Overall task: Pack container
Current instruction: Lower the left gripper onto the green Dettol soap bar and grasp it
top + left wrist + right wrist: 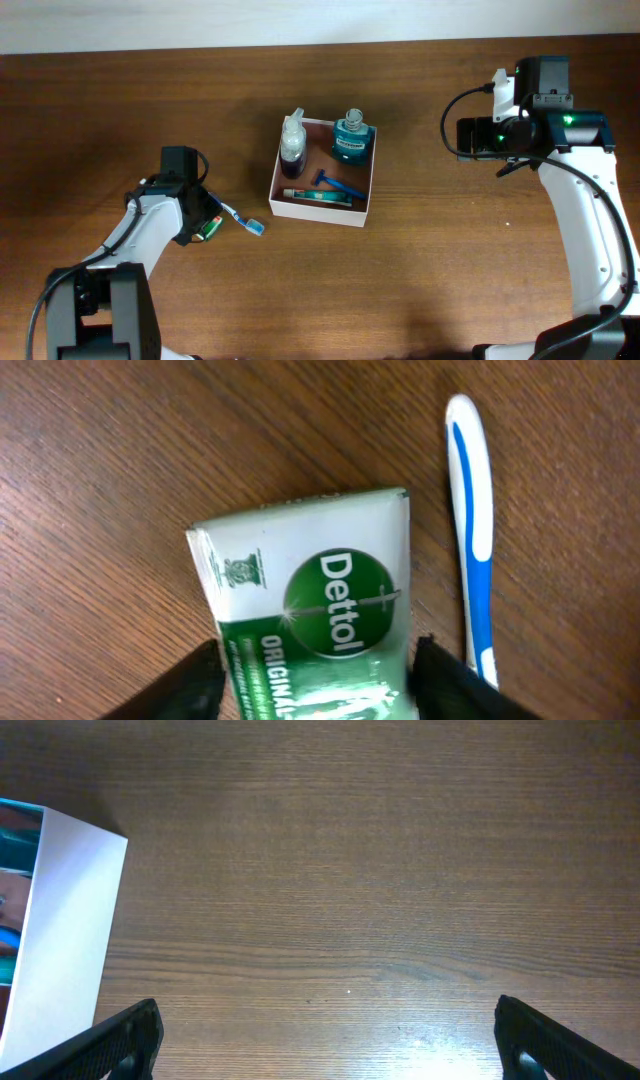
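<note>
**A:** What should the left gripper point(320, 685) mind here?

**B:** The green Dettol soap bar point(310, 600) lies flat on the tabletop point(120, 460), with a black finger on each long side of it. I'd want the fingers point(195, 685) square across the bar and low enough to catch its sides, not just the wrapper. They should also stay clear of the toothbrush point(475, 520) lying just beside one of them.

**A:** Is it clamped on?

**B:** Can't tell from where I stand. The jaws are roughly half apart, right at the bar's edges. Whether they press on it, I can't say.

**A:** And the container point(318, 209)?

**B:** Mid-tabletop, well apart from the soap, towards the right arm. It has two bottles, a tube and a razor inside. The lift will need to clear its near wall, I'd judge.

**A:** The right gripper point(325, 1040)?

**B:** Spread wide and holding nothing, over bare wood near the container's white wall.
</note>
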